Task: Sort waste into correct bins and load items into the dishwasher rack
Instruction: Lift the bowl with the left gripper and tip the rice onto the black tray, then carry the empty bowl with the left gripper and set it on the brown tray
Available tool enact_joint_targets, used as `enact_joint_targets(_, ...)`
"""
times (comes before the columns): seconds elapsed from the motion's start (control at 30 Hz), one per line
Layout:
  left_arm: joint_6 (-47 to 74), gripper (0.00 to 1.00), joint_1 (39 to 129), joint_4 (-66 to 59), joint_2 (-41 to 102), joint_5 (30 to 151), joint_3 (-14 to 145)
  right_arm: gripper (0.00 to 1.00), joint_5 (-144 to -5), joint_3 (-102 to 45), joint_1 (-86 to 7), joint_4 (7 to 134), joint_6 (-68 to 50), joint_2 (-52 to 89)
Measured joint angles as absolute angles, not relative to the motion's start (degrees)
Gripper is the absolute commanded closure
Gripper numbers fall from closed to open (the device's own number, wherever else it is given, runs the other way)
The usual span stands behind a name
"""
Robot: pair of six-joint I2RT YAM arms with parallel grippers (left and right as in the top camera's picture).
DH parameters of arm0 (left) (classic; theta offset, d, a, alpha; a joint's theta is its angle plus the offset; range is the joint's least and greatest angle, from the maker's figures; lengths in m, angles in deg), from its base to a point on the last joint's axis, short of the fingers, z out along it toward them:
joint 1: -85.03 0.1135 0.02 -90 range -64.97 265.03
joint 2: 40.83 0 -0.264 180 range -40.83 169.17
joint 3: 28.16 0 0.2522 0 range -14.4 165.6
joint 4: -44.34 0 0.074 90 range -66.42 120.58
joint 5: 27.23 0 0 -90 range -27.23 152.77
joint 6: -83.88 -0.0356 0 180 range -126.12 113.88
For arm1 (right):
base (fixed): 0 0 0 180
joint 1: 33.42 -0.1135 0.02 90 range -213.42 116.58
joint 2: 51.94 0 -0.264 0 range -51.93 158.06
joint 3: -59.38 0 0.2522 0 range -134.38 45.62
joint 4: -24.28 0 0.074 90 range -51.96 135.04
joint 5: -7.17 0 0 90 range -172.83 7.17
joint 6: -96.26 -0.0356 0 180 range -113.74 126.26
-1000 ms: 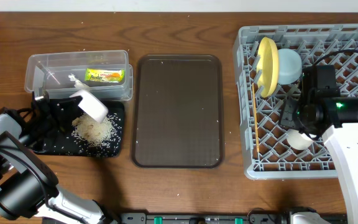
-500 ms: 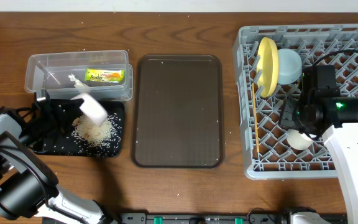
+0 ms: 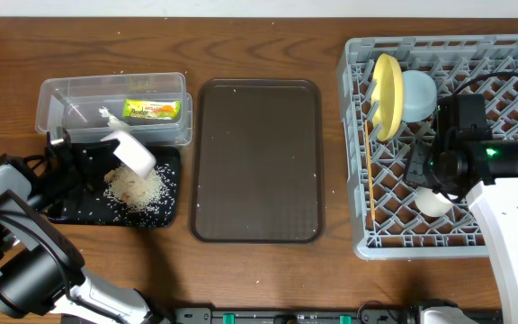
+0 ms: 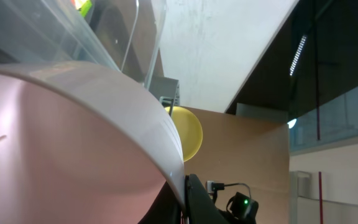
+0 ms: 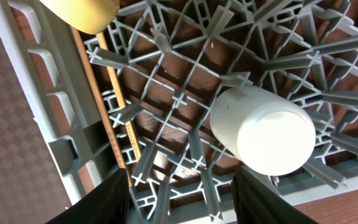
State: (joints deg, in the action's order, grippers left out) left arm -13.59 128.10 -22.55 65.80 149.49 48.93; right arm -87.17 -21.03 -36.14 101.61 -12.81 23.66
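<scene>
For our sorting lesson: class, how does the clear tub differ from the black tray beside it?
The clear tub is see-through with tall walls; the black tray is opaque and shallow. The tub holds a yellow-green wrapper; the tray holds a heap of white rice. Both are rectangular, side by side.

Black right gripper (image 5: pixel 180 194) on a white arm (image 3: pixel 504 214), black cables (image 3: pixel 471 79), green wrist light (image 3: pixel 491 152).

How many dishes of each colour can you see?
Yellow: 1, plate
Blue: 1, blue bowl
White: 2, white bowl and cup
Total: 4
</scene>
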Motion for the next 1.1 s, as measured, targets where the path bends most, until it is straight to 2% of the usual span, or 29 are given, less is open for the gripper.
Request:
enact_joint_targets(0.37, -13.7, 0.94, 126.5, -26.3, 63.9, 150.7, 48.9, 0.49, -87.2, -21.0, -36.1, 101.6, -12.8, 23.7)
enact_joint_targets(0.6, -13.7, 0.94, 122.2, -27.3, 56.9, 142.0, 49.0, 0.48, -87.2, -21.0, -36.1, 101.6, -12.8, 23.7)
enact_joint_targets(0.73, -13.7, 0.94, 115.4, -26.0, 52.3, 136.4, 49.0, 0.48, -87.2, -21.0, -36.1, 101.5, -12.8, 23.7)
enact_joint_targets(1.1, -8.2, 0.94, 87.5, -15.4, 47.7, 110.8, 49.0, 0.48, -87.2, -21.0, -36.1, 101.5, -12.8, 23.7)
